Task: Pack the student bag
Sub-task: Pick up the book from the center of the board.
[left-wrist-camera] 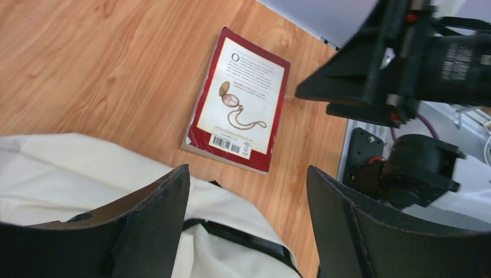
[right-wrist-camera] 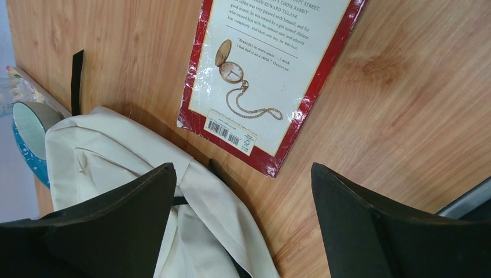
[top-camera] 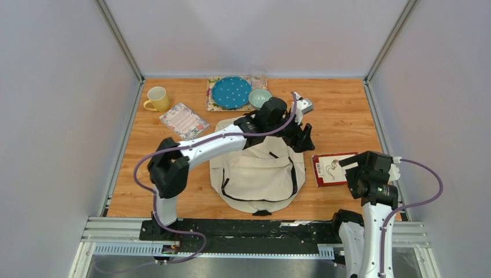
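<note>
The student bag (top-camera: 257, 174) lies flat mid-table, and I judge little is packed: the red book (top-camera: 331, 169) sits outside at its three o'clock. My left gripper (left-wrist-camera: 248, 174) and right gripper (right-wrist-camera: 243, 171) both gape, empty.

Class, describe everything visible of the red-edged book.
The book is a thin paperback lying flat, back cover up, on the wooden table. It sits just right of the student bag, with bare wood showing between. Its glossy cover has a red border, a cream panel of print, a pocket watch on a chain and a barcode. Corners look scuffed. Only the table touches it.
</note>
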Robot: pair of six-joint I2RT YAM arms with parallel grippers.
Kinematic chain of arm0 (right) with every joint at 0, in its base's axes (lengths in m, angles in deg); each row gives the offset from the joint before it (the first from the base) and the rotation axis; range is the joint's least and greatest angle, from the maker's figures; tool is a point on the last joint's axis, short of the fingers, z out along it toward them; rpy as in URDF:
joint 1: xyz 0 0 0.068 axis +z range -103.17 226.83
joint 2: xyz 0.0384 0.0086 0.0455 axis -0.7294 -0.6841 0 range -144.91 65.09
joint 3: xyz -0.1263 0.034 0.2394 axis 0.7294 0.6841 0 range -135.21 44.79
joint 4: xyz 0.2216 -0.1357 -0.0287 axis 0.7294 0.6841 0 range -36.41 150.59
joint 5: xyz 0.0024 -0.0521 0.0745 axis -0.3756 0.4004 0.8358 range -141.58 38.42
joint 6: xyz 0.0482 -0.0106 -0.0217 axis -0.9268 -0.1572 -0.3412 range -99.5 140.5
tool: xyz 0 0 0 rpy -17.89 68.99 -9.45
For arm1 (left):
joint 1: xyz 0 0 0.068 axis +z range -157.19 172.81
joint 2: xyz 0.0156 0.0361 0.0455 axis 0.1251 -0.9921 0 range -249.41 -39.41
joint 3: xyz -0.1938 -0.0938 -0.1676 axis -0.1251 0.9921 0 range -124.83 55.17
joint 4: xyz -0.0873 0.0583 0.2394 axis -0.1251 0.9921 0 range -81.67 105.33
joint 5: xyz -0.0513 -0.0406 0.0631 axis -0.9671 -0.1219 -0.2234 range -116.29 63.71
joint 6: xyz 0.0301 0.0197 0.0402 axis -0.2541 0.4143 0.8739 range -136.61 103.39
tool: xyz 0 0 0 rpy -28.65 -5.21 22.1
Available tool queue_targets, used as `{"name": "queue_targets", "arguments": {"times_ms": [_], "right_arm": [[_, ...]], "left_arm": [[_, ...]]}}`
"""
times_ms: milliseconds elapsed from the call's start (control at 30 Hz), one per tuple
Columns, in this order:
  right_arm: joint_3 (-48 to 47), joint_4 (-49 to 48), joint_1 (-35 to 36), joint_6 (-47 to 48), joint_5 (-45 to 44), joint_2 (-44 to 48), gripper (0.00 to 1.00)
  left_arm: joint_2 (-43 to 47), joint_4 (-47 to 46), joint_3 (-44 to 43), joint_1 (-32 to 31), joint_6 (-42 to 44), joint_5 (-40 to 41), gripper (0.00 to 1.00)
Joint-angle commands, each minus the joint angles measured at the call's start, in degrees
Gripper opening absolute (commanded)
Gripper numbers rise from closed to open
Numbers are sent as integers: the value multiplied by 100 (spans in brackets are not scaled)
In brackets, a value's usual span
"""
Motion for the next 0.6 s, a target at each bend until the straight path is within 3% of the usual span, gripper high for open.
{"name": "queue_targets", "arguments": {"times_ms": [0, 367, 567], "right_arm": [[170, 208, -193, -169, 257, 312, 90], [662, 112, -439, -346, 424, 251, 90], [979, -529, -896, -74, 916, -82, 88]], "left_arm": [[-850, 24, -767, -17, 388, -663, 81], [-2635, -618, -1743, -17, 405, -1033, 82], [-3242, -811, -2060, -17, 327, -1130, 82]]}}
